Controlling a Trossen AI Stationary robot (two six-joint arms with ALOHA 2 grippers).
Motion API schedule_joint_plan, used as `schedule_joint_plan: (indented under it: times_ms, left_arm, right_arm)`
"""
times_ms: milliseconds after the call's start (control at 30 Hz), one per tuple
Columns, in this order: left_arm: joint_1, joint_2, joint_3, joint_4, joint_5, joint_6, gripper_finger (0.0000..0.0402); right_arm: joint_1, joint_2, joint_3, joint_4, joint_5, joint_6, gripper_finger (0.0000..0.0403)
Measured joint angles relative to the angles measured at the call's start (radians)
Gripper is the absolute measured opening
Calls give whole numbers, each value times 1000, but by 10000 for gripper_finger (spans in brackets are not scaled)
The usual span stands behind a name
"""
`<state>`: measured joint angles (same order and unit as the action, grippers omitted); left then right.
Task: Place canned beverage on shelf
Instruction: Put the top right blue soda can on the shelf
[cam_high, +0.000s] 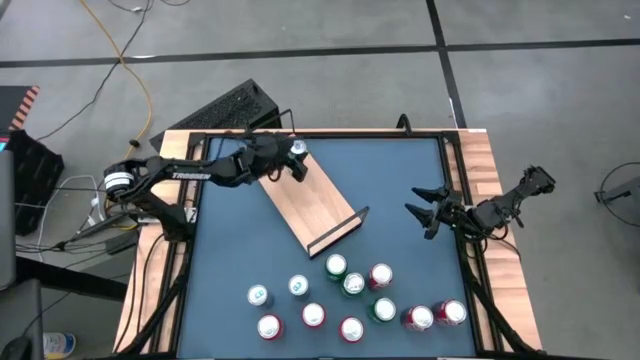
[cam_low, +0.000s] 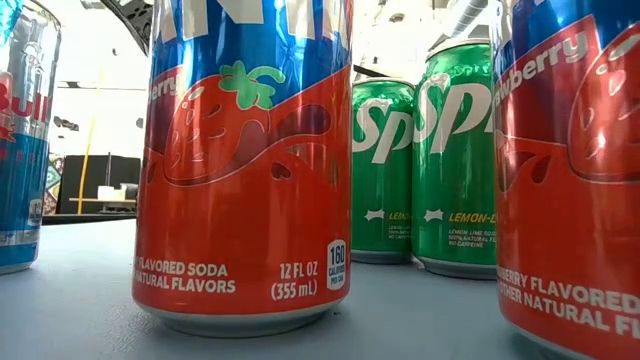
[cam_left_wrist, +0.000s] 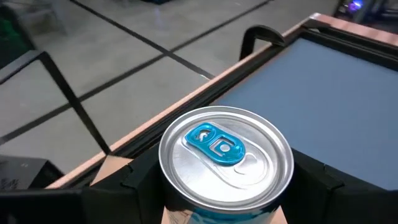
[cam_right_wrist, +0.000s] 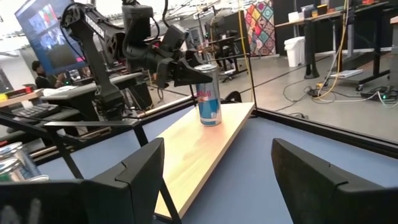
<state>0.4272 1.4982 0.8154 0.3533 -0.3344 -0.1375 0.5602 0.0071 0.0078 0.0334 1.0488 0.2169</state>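
Note:
A slim blue and silver can (cam_right_wrist: 209, 99) with a blue pull tab (cam_left_wrist: 214, 144) stands upright at the far left end of the shelf (cam_high: 315, 205), a light-wood board lying slantwise on the blue table. Its base is down at the board (cam_right_wrist: 205, 149). My left gripper (cam_high: 290, 158) reaches in from the table's left and is shut on this can. My right gripper (cam_high: 425, 210) waits open at the table's right side, pointing toward the shelf, with nothing between its fingers (cam_right_wrist: 137, 171). My left gripper pinches the can's upper wall, just below the rim (cam_left_wrist: 166, 186), between its two fingers, one on each side. The fingers (cam_right_wrist: 186, 71) come nearly level from the table's left, slanting a little down, and lie across the can. The can stays upright, its base at the shelf board.
Several red and green soda cans (cam_high: 350, 295) stand in a cluster near the table's front edge, and they fill the low view (cam_low: 245, 160). A thin black rail (cam_high: 340, 232) closes the shelf's near right end. A thick black box lies beyond the far left corner.

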Motion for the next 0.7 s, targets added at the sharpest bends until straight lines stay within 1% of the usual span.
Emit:
schedule_joint_plan:
  times_ms: [200, 300, 433, 533, 700]
  left_arm:
    - [96, 0, 0, 71, 268, 91, 221]
    - [136, 0, 0, 95, 403, 144, 221]
    - [191, 0, 0, 98, 517, 194, 221]
    - [233, 0, 0, 106, 605, 223, 221]
    - [318, 0, 0, 113, 792, 231, 221]
  right_arm:
    - [0, 0, 0, -1, 4, 1, 282]
    - [0, 0, 0, -6, 30, 1, 282]
    - [0, 0, 0, -8, 80, 3, 282]
    - [0, 0, 0, -16, 96, 3, 282]
    - [0, 0, 0, -21, 107, 5, 282]
